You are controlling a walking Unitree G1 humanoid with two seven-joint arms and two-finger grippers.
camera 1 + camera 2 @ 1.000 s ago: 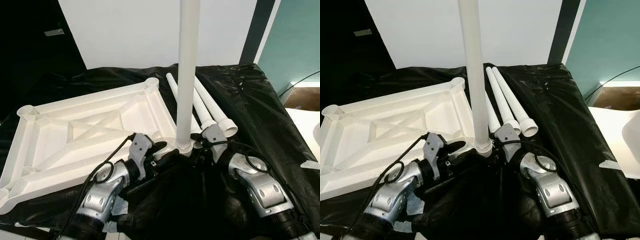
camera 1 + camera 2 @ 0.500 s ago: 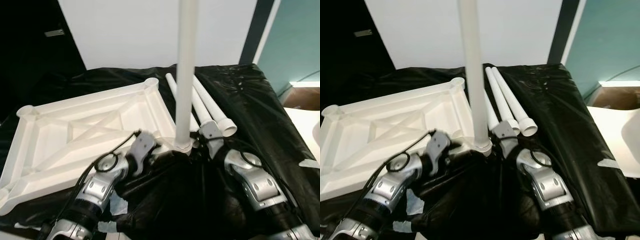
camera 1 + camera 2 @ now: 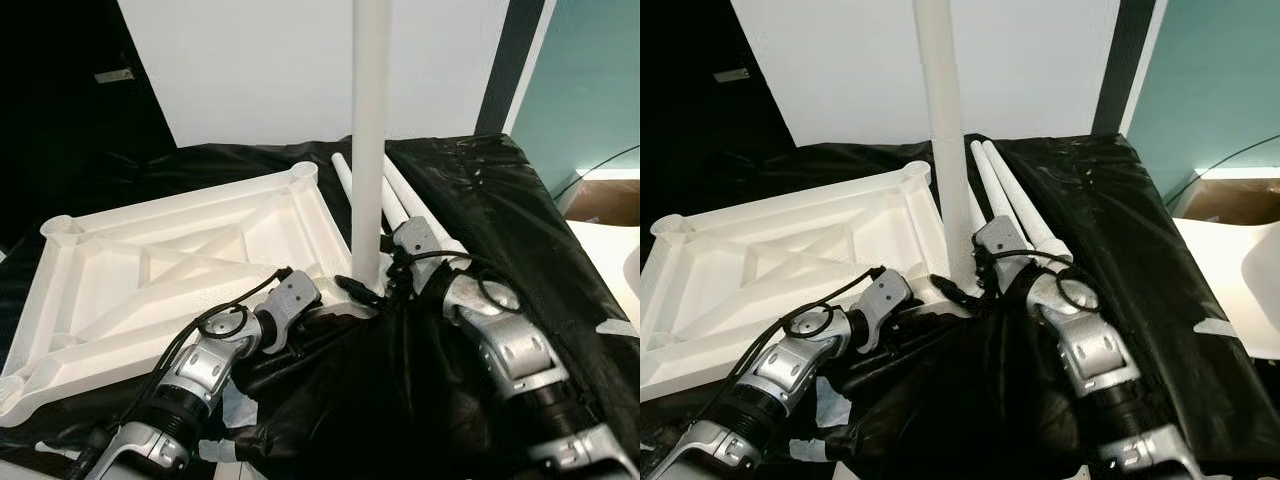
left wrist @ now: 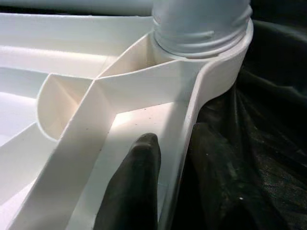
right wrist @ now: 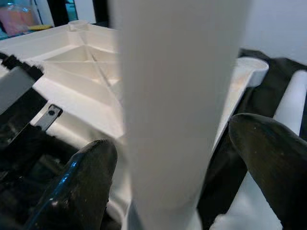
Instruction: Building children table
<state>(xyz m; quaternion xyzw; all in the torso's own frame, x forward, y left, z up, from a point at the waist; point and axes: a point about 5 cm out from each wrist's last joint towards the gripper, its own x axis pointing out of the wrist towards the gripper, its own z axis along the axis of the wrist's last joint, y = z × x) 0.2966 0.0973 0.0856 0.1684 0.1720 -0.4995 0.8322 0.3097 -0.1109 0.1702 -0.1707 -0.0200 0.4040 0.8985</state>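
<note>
White tabletop (image 3: 170,265): lies upside down, ribbed underside up, on the left half of a bench covered in black sheet (image 3: 500,210). Round sockets at its corners.

Upright leg (image 3: 368,140): white tube, standing vertical in the socket (image 4: 206,45) at the tabletop's near right corner.

Spare legs (image 3: 1015,205): white tubes lying side by side on the sheet, just right of the upright leg, running from near to far.

Right hand (image 5: 180,158): at the base of the upright leg, its two black fingers (image 5: 79,187) spread on either side of the tube; contact with the tube cannot be told.

Left hand (image 4: 132,187): low at the tabletop's near right corner; one black finger rests inside the rim beside the socket. Whether it is spread or pressed together cannot be told.

Surroundings: white wall (image 3: 270,70) behind the bench.
</note>
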